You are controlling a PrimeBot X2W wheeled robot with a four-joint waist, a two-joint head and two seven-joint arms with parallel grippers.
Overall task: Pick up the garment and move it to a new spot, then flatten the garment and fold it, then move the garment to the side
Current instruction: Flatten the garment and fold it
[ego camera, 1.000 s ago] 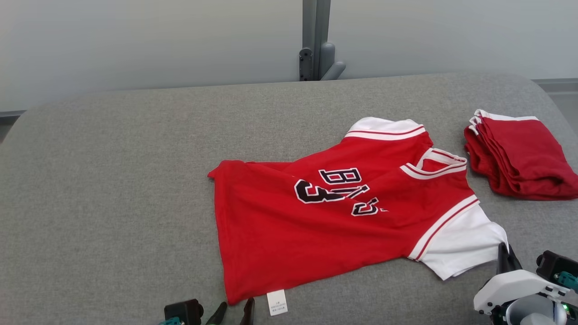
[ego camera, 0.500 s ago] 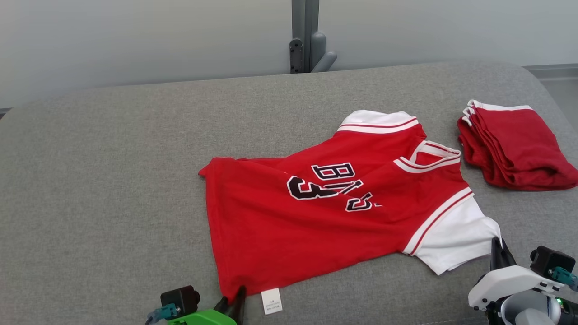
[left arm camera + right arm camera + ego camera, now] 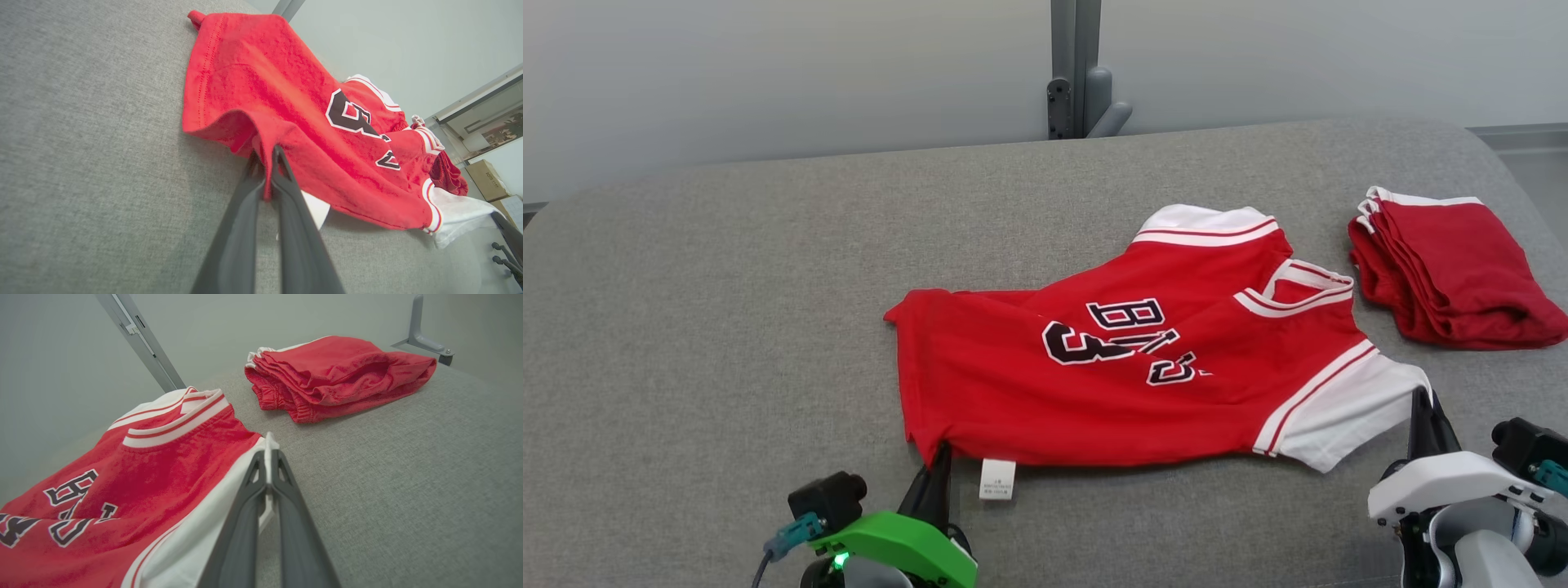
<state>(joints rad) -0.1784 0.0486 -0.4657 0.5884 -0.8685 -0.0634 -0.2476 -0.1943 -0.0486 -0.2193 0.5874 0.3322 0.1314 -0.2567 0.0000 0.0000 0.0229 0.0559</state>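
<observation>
Both of mine are clamped down right now. My left gripper (image 3: 267, 163) has its fingers squeezed together on the bottom red hem corner of the shirt (image 3: 1111, 384), with just a thin fold of fabric between them. The hem is pulled up into a little tent right at my fingertips. The white label (image 3: 997, 478) hangs just to the right of that gripper, under the hem.

My right gripper (image 3: 267, 457) is pinched the same way on the edge of the white sleeve, and a sliver of white cloth pokes out between the tips.

So the shirt is strung between the two grippers. The near edge is raised at both pinch points, and the rest lies out ahead of my fingers on the grey cushion (image 3: 727, 327), printed side up and a bit rumpled around the lettering.

Further out past my right gripper, off to its right, there's a pile of folded red clothes (image 3: 1454, 269). It sits near the shirt's collar end but isn't touching it.
</observation>
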